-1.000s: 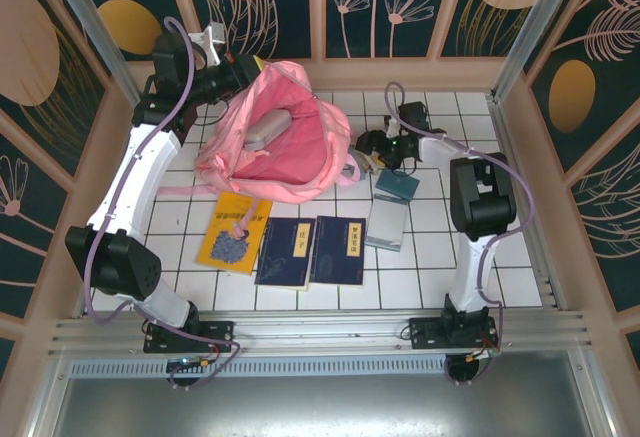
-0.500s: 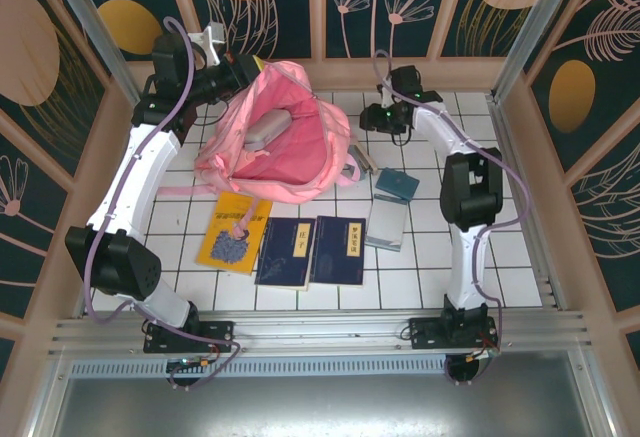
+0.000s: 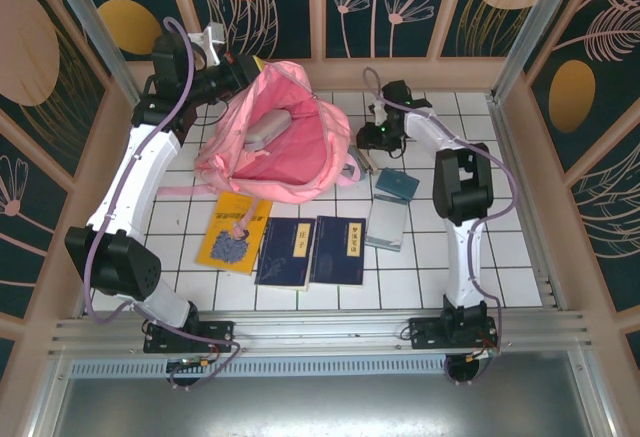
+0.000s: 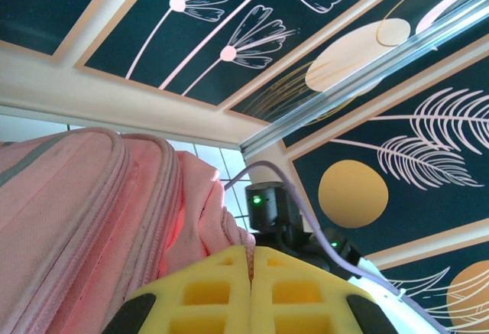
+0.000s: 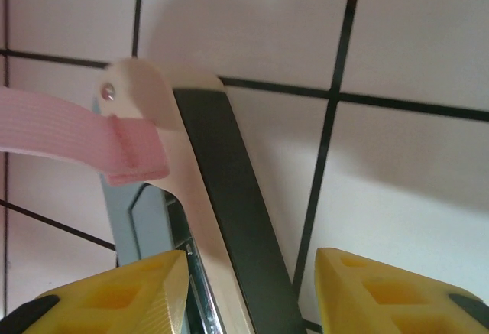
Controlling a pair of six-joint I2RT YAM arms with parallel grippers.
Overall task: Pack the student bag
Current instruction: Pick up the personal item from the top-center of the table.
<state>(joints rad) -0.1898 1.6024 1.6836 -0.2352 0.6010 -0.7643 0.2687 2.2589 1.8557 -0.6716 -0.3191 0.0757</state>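
The student bag (image 3: pixel 275 142), a large pink backpack, lies open at the back left with a grey pouch (image 3: pixel 265 129) inside. My left gripper (image 3: pixel 243 65) is shut on the bag's upper rim; in the left wrist view the yellow fingers (image 4: pixel 306 288) pinch pink fabric (image 4: pixel 92 196). My right gripper (image 3: pixel 373 142) hangs open just right of the bag. It is over a slim beige and black flat object (image 5: pixel 221 219) on the tiles, one finger on each side. A pink strap end (image 5: pixel 76 139) lies across that object's tip.
In front of the bag lie a yellow book (image 3: pixel 233 232) and two dark blue books (image 3: pixel 287 252) (image 3: pixel 338 250). A small teal book (image 3: pixel 397 185) and a grey book (image 3: pixel 386 225) lie to the right. Frame posts and patterned walls enclose the white tiled floor (image 3: pixel 430 257).
The right arm moved only a little and is now beside the bag over the slim object. The left arm and bag have not moved.
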